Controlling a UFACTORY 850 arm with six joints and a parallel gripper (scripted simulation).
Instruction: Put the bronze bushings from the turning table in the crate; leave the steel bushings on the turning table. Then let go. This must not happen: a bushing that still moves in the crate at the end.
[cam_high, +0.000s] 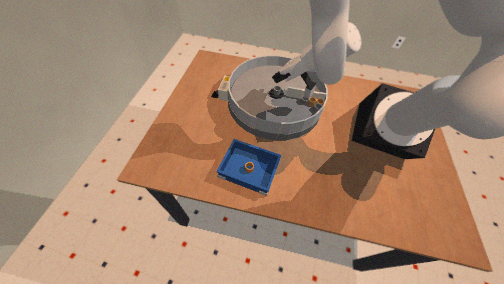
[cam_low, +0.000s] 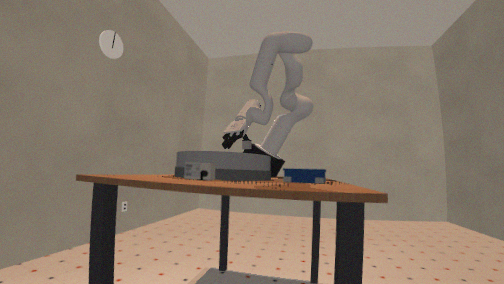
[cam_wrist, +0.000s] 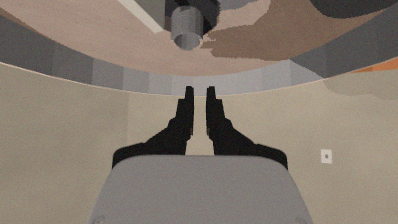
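The round turning table (cam_high: 280, 127) (cam_low: 225, 161) (cam_wrist: 162, 83) has a high grey wall. Two bronze bushings (cam_high: 313, 99) (cam_high: 320, 101) lie inside it near the right rim. A steel-coloured bushing (cam_high: 318, 106) appears close beside them; other small grey parts there are too blurred to tell. The blue crate (cam_high: 242, 181) (cam_low: 304, 176) stands in front, with one bronze bushing (cam_high: 249, 164) on its floor. My gripper (cam_high: 275, 78) (cam_low: 226, 145) (cam_wrist: 200, 97) is tilted above the turning table, higher than its wall. It is nearly shut, with a narrow gap and nothing between the fingers.
A dark hub (cam_high: 276, 92) with a grey cylinder (cam_wrist: 187, 29) stands at the turning table's middle. A pale grey straight vane (cam_high: 299, 93) runs towards the right rim. A small pale box (cam_high: 224, 87) (cam_low: 200, 170) sits outside the left wall. The black robot base (cam_high: 367, 125) is at the right.
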